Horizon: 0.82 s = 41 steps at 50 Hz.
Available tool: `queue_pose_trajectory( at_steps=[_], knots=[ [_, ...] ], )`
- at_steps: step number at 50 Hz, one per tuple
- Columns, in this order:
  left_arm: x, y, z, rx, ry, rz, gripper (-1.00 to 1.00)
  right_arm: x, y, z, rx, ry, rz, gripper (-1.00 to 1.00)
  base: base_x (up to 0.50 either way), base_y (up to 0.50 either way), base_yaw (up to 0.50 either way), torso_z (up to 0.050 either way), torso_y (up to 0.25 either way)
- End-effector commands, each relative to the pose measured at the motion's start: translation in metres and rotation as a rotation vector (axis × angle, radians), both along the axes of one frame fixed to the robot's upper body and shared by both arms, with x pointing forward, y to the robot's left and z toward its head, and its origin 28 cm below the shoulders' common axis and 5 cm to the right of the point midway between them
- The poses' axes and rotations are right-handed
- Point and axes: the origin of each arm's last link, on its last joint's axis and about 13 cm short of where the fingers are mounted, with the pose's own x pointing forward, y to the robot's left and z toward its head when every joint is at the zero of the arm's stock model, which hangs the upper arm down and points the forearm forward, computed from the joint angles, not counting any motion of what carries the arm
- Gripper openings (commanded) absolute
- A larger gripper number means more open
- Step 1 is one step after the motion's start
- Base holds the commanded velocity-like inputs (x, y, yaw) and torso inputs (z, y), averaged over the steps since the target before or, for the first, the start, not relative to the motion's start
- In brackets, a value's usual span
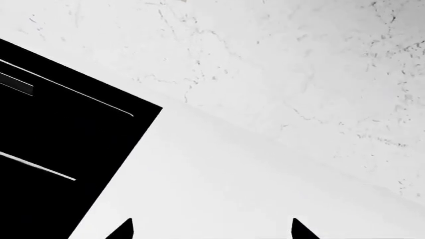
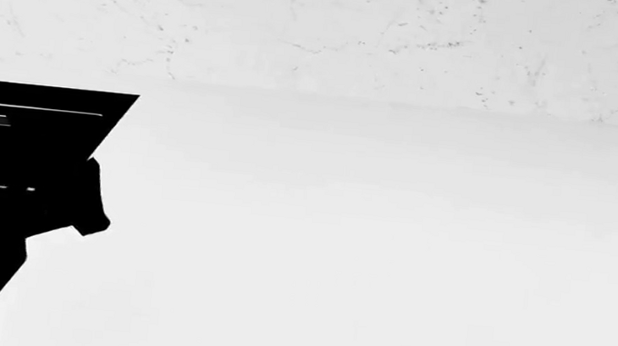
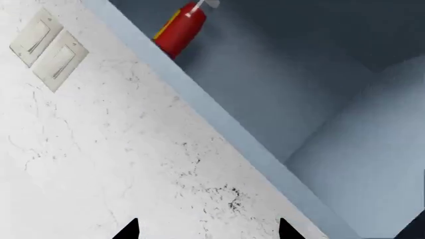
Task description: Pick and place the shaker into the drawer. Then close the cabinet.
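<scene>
My left gripper [image 1: 212, 229] is open and empty. Its two dark fingertips [image 1: 123, 230] stand wide apart over the white counter [image 1: 252, 189], beside the black cooktop [image 1: 59, 149]. My right gripper [image 3: 209, 230] is also open and empty, facing the marble wall [image 3: 119, 164]. Beyond it, a bright red bottle [image 3: 180, 31] with a yellow band and a white top stands in a blue-grey cabinet recess [image 3: 299, 84]. I cannot tell whether it is the shaker. The drawer is out of view. In the head view only the dark left arm [image 2: 93, 203] shows, at the cooktop's edge.
The white counter [image 2: 370, 247] runs back to a marble backsplash [image 2: 356, 41]. The black cooktop [image 2: 17, 136] lies at the left. Two pale wall switches [image 3: 50, 50] sit on the marble near the cabinet's blue-grey edge [image 3: 219, 124].
</scene>
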Motion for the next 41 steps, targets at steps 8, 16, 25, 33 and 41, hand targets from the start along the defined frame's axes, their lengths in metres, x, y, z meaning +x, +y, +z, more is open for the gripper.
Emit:
queue_pose_trajectory(
  at_steps=[8,16,25,33,41],
  knots=[
    [0.000,0.006,-0.030,0.000,0.089,0.038,1.00,0.063,0.030,0.132,-0.114,-0.155,0.209,1.00,0.00,0.00,0.00,0.005,0.003],
    [-0.005,0.010,-0.057,0.001,0.209,0.050,1.00,0.091,0.016,0.116,-0.136,-0.069,0.156,1.00,0.00,0.00,0.00,0.003,0.000],
    [-0.008,0.013,-0.058,-0.004,0.226,0.060,1.00,0.115,-0.014,0.092,-0.050,0.060,-0.016,1.00,0.00,0.00,0.00,0.002,0.000],
    [-0.009,0.012,-0.056,-0.001,0.217,0.069,1.00,0.115,-0.014,0.092,-0.050,0.060,-0.016,1.00,0.00,0.00,0.00,0.000,0.000],
    [-0.011,0.009,-0.052,0.009,0.206,0.059,1.00,0.115,-0.014,0.092,-0.050,0.060,-0.016,1.00,0.00,0.00,0.00,0.003,0.000]
  ],
)
